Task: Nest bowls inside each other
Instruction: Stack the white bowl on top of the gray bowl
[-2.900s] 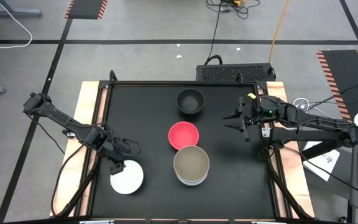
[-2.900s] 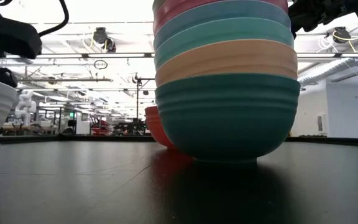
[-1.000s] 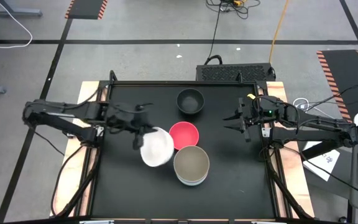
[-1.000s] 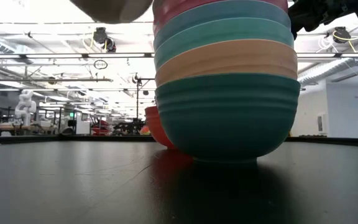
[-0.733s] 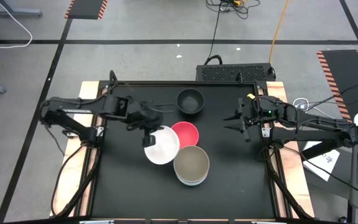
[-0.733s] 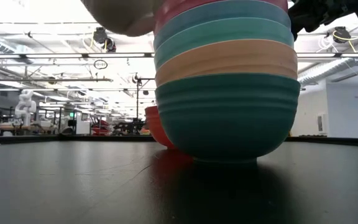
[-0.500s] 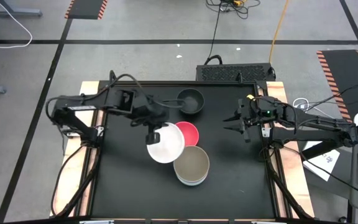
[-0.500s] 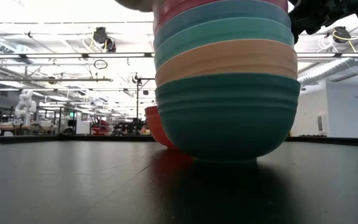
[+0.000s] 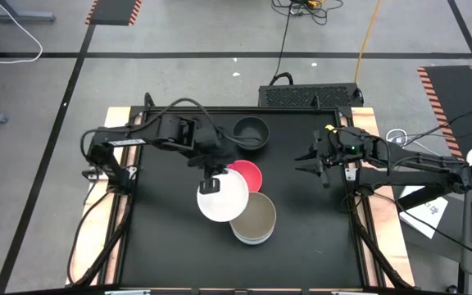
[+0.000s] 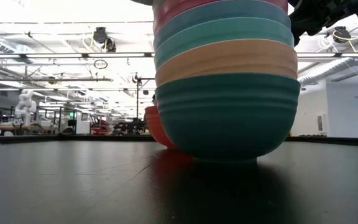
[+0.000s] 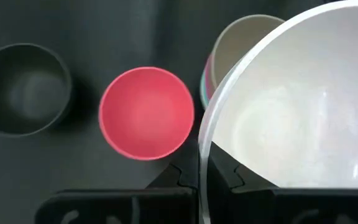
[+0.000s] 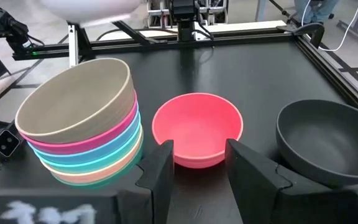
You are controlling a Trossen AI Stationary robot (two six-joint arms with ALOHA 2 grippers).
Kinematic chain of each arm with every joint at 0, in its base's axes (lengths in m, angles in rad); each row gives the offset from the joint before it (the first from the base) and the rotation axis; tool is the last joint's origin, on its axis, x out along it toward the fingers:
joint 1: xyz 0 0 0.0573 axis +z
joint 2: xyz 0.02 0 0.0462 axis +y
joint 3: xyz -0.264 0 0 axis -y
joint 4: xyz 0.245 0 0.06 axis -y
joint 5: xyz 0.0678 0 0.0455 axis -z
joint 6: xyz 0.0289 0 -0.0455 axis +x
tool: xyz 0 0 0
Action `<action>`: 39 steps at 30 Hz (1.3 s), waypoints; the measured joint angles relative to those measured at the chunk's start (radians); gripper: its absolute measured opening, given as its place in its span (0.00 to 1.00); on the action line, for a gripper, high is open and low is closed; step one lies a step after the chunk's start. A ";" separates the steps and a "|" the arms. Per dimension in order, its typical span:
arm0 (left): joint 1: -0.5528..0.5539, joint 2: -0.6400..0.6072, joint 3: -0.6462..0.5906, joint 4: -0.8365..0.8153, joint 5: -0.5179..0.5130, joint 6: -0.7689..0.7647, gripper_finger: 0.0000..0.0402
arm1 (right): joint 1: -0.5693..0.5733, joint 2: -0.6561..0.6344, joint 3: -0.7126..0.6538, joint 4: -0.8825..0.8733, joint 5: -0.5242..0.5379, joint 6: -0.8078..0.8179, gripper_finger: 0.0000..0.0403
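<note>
At frame centre, the white bowl (image 9: 223, 197) is clamped by the left gripper (image 9: 211, 185) (beside the stack (image 9: 252, 218)); the right gripper (image 9: 311, 161), mid-right, is held open, empty.

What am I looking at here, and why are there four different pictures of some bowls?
This is a two-armed robot at a black table, filmed by four cameras at once. One looks straight down, one sits at table height, and one rides on each arm's wrist.

The left arm's end effector is shut on the rim of a white bowl, holding it in the air beside a stack of bowls. The stack has a taupe bowl on top. In the table-height picture that stack fills the middle, with a teal bowl at the bottom.

A red bowl and a black bowl sit singly on the table. The right arm's end effector waits open at the right side, holding nothing.
</note>
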 joint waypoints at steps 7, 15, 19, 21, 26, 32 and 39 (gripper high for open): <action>0.003 0.053 0.000 0.042 0.088 0.009 0.01 | 0.000 0.000 0.000 0.001 0.001 0.000 0.34; 0.010 0.083 -0.001 0.069 0.146 0.012 0.01 | 0.000 0.000 0.000 0.001 0.003 0.000 0.34; 0.014 0.085 -0.001 0.114 0.185 0.008 0.01 | 0.000 0.000 0.000 0.002 0.003 0.000 0.34; 0.014 0.085 -0.001 0.137 0.206 0.012 0.01 | 0.000 0.000 0.000 0.002 0.003 -0.001 0.34; 0.016 0.105 -0.001 0.182 0.239 0.019 0.01 | 0.000 0.000 0.000 0.003 0.003 -0.002 0.34; 0.019 0.141 -0.001 0.216 0.266 0.035 0.01 | 0.000 0.000 0.000 0.008 0.003 -0.002 0.34; 0.026 0.181 -0.001 0.221 0.296 0.059 0.01 | 0.000 0.001 -0.001 0.005 0.003 -0.001 0.34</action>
